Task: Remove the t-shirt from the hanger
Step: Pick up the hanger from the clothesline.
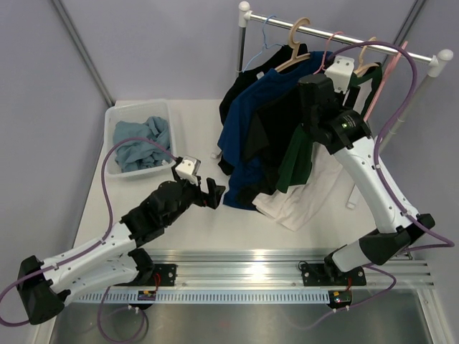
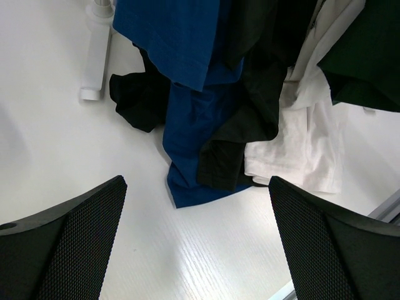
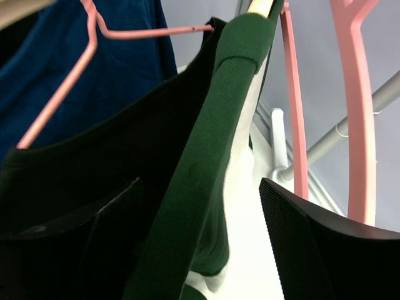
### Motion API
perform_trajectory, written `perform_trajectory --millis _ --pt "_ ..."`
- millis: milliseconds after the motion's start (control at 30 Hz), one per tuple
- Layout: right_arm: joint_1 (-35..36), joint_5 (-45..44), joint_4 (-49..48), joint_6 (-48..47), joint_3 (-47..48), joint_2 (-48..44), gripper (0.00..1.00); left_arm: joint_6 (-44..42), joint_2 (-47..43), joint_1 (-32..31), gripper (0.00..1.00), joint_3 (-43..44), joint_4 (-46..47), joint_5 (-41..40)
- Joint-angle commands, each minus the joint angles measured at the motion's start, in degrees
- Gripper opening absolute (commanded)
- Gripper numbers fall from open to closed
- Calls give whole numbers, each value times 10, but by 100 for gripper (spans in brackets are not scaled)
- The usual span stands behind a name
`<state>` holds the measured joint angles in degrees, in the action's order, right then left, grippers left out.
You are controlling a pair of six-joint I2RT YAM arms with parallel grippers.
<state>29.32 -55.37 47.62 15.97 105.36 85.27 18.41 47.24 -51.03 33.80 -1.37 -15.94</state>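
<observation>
From above, the green t-shirt (image 1: 297,161) hangs on its hanger (image 1: 367,66) at the rail (image 1: 337,34); nothing is removed. At the left wrist, the left end effector (image 2: 197,181) gapes open over the surface (image 2: 50,144), empty. At the right wrist, the right end effector (image 3: 201,181) straddles the green shoulder, jaws apart, not yet gripping.

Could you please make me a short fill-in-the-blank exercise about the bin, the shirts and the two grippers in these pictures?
1. The bin holds a crumpled light ____ cloth.
2. The shirt between the fingers of the right gripper is dark ____.
3. The left gripper holds nothing; it is fully ____.
Missing words: blue; green; open.
</observation>
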Motion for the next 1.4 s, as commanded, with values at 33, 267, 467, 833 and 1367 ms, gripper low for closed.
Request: perform_trajectory --millis 33,267,467,833,1367 --pt "-10 -3 -16 -24 -23 -16 79 -4 -17 -1 99 -5 15 -22" --pt "-9 -5 14 -21 -15 -36 49 -3 -19 -2 99 -8 16 -25" --pt "-10 -9 50 -19 20 -36 14 -3 -18 -1 99 -8 16 -23" --pt "-10 32 73 -39 59 -58 0 -6 -10 -2 99 -8 15 -35" --pt "-10 72 104 -10 79 -59 51 -7 -10 -2 99 -6 15 -35"
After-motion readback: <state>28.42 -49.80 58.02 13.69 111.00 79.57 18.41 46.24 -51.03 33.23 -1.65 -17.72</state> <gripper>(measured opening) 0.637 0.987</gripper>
